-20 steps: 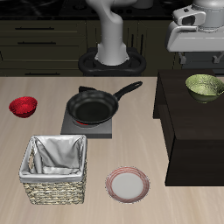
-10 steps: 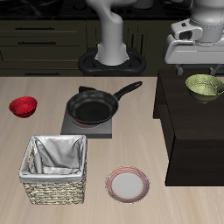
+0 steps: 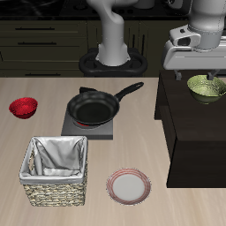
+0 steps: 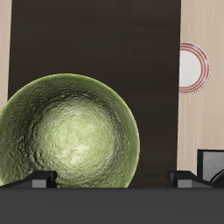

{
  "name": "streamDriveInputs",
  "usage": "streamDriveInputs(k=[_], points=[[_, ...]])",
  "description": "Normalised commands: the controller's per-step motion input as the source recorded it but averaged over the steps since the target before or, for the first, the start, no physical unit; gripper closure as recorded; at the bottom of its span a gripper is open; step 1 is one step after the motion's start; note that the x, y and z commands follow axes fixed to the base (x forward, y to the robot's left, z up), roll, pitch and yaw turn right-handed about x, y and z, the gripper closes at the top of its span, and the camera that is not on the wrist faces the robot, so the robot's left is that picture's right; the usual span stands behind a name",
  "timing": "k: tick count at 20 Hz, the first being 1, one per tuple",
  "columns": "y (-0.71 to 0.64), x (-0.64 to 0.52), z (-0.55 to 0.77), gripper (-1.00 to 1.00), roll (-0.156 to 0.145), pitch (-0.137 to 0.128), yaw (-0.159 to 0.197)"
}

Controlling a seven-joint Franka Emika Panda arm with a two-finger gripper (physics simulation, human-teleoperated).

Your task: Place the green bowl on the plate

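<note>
Green bowl [image 3: 206, 87] sits upright on a raised dark cabinet [image 3: 190, 124] at the tabletop's side, well apart from the plate [image 3: 129, 185]. Arm reaches over from the back, wrist pointing straight down; gripper [image 3: 208, 79] hangs directly over the bowl, fingers spread wide and holding nothing, one dark fingertip [image 4: 39, 178] outside the rim, the other [image 4: 187, 178] over the bowl's inside in the wrist view. Bowl is round, olive-green, its inside paler, mottled and glossy toward the centre. Plate is flat, round, pinkish-red ringed rim, white-grey centre, lying on the pale wood-grain tabletop [image 3: 35, 84] near its front edge. Beside it a woven basket [image 3: 56, 171] with grey cloth lining. Farther back, a black frying pan [image 3: 95, 107] on a grey square burner; small red bowl [image 3: 23, 108] apart.
</note>
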Motion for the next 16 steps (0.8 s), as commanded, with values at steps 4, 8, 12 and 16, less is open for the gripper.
streamDriveInputs(k=[4, 8, 12, 16], points=[[-0.07, 0.04, -0.17, -1.0, -0.008, 0.016, -0.008], [0.03, 0.04, -0.24, -1.0, 0.007, 0.03, 0.006], [-0.07, 0.02, -0.33, -1.0, -0.01, 0.037, -0.011], [-0.04, 0.02, -0.3, 1.0, 0.026, 0.04, -0.014]])
